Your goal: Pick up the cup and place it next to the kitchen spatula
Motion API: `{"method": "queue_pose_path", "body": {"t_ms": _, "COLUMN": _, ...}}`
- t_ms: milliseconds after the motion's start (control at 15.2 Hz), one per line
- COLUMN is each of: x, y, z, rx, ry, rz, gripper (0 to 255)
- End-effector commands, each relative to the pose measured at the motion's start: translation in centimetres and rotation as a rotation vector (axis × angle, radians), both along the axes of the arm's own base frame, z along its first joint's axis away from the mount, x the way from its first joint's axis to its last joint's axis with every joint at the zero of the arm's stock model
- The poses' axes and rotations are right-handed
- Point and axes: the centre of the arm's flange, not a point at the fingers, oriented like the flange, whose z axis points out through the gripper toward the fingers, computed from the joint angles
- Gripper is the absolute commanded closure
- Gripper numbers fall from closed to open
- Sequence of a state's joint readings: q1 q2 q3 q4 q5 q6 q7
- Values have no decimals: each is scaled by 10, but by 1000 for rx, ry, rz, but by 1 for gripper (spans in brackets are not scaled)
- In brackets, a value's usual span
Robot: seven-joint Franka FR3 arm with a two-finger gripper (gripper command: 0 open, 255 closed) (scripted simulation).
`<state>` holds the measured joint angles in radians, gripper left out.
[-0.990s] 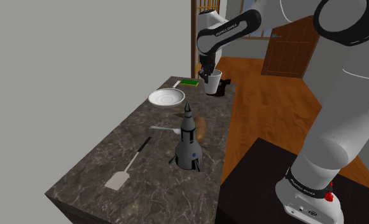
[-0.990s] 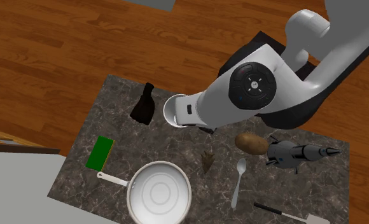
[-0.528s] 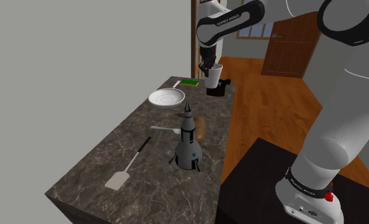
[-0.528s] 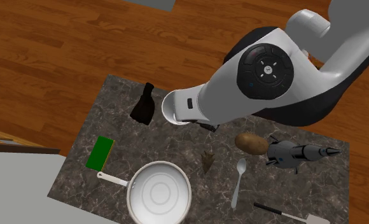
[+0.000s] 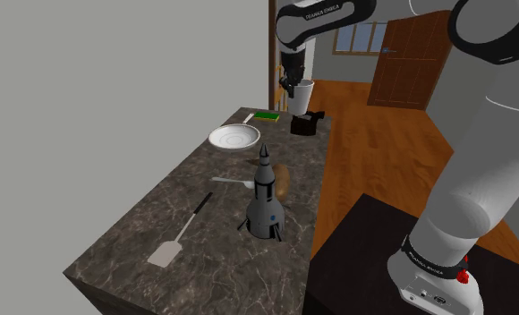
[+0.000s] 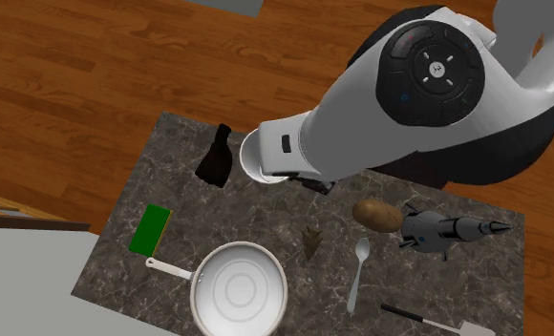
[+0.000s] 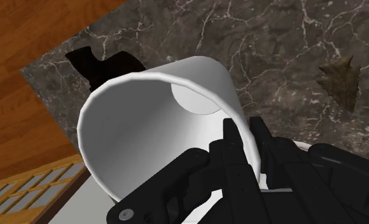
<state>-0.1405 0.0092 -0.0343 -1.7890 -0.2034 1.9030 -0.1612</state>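
Observation:
A plain white cup (image 5: 302, 97) hangs in the air above the far end of the dark marble counter (image 5: 150, 228), with my black gripper (image 5: 290, 88) shut on its rim. In the wrist view the cup (image 7: 145, 121) lies tilted with its mouth open to the camera. My gripper (image 7: 240, 149) clasps its wall, one finger inside and one outside. From above, the cup (image 6: 254, 158) peeks out beside the arm. The kitchen spatula (image 5: 179, 234) lies at the counter's near end, grey blade toward the front; it also lies at the second exterior view's lower right (image 6: 428, 322).
Under the cup sits a black object (image 5: 307, 123). A green pad (image 6: 151, 229) lies at the counter's far end, and a white pan (image 6: 237, 289), a spoon (image 6: 358, 272), a potato (image 6: 377, 215), a brown leaf-like piece (image 6: 312, 241) and a toy rocket (image 5: 265, 199) lie between the cup and the spatula.
The arm has risen, carrying the cup up from just above the counter to well above the black object. Nothing else on the counter has moved.

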Motion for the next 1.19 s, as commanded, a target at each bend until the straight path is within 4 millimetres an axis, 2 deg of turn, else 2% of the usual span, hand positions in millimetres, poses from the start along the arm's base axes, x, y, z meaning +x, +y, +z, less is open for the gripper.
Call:
{"method": "queue_pose_path", "body": {"t_ms": 0, "x": -1, "y": 14, "z": 5, "rx": 0, "ry": 0, "rz": 0, "gripper": 255}}
{"method": "queue_pose_path", "body": {"t_ms": 1122, "x": 6, "y": 238, "z": 6, "rx": 0, "ry": 0, "rz": 0, "gripper": 255}}
